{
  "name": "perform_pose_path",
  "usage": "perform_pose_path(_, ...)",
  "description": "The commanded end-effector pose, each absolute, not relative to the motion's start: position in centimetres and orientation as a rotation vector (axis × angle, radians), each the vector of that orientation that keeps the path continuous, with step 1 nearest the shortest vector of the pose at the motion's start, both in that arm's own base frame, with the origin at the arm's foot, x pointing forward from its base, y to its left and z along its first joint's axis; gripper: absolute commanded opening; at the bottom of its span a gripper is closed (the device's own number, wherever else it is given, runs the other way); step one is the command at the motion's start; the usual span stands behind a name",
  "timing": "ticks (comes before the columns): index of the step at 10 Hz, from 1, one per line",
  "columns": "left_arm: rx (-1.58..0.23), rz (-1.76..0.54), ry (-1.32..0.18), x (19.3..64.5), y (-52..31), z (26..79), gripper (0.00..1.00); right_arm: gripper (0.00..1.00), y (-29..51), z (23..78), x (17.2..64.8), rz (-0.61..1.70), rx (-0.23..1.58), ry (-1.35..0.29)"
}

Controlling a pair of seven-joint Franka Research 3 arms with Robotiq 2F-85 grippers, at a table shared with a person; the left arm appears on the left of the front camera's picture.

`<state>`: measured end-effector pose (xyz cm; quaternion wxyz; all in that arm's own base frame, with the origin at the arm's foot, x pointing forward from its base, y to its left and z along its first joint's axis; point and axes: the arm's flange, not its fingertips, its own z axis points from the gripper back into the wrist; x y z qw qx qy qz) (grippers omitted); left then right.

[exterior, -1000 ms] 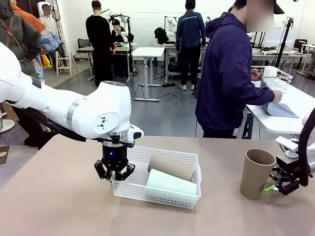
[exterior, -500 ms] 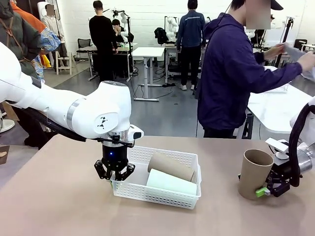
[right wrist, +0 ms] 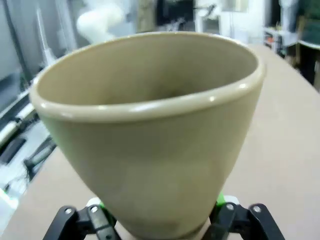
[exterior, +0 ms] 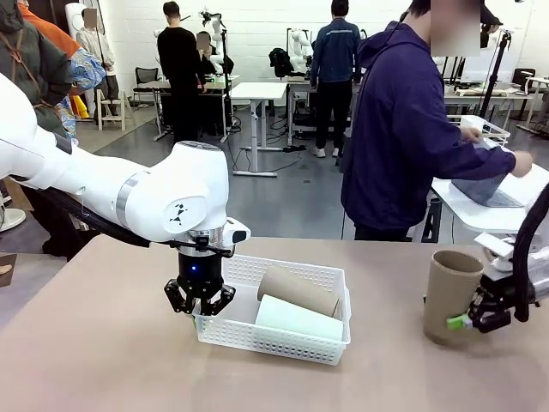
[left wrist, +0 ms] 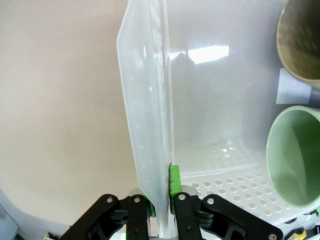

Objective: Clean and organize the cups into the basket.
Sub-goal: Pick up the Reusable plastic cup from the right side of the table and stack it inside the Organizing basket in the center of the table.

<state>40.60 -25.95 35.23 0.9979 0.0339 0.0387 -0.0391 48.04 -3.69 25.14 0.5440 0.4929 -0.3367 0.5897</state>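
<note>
The tan cup (exterior: 448,296) I'm after stands upright on the table (exterior: 103,360) off to my right, mouth up, well apart from the basket (exterior: 283,339), which sits mid-table with a second tan cup (exterior: 298,292) and a green cup (exterior: 296,318) lying on their sides in it, touching each other. I judge the standing cup to be light and stiff, probably plastic or glazed ware with a matte skin, so it should not crush, but it tapers toward the foot and that worries me: a pinch low down on a slope like that could let it squirt upward out of the pads or tip over, being wider at the top. I'd rather take it a little higher, around the lower middle of the wall, with the pads square to it. The right gripper (exterior: 463,319) is down at the cup's foot with its jaws wide, one finger on each side; in the right wrist view the green pads (right wrist: 95,205) sit just beside the wall, and I cannot tell whether they press on it or only flank it. The left gripper (exterior: 199,305) has its jaws fully together on the basket's near left wall, the thin flared rim pinched between the pads as the left wrist view shows, which I take as bracing the light basket so it won't skate when a cup goes in.
</note>
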Motion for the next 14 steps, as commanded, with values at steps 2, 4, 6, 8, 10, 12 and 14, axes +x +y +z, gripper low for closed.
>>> perform_pose_path(2,0.067,-0.076,0.073,40.6,-26.0,35.4,0.00,0.00,-5.1,38.1,41.6,1.107,1.040,-0.864)
perform_pose_path(4,0.067,-0.076,0.073,40.6,-26.0,35.4,0.00,0.00,-6.1,43.6,40.1,1.047,1.024,-0.857)
perform_pose_path(6,0.067,-0.076,0.073,40.6,-26.0,35.4,0.00,0.00,-6.3,44.8,39.3,1.080,0.991,-0.808)
perform_pose_path(8,0.067,-0.076,0.073,40.6,-26.0,35.4,0.00,0.00,-6.8,45.1,39.7,1.065,1.013,-0.879)
perform_pose_path(10,0.067,-0.076,0.073,40.6,-26.0,35.4,0.00,0.00,-6.8,45.1,39.7,1.065,1.013,-0.879)
perform_pose_path(12,0.067,-0.076,0.073,40.6,-26.0,35.4,0.00,0.80,-5.4,49.4,37.1,1.145,0.823,-0.902)
perform_pose_path(14,0.067,-0.076,0.073,40.6,-26.0,35.4,0.00,0.80,3.4,56.9,36.1,1.327,0.564,-0.712)
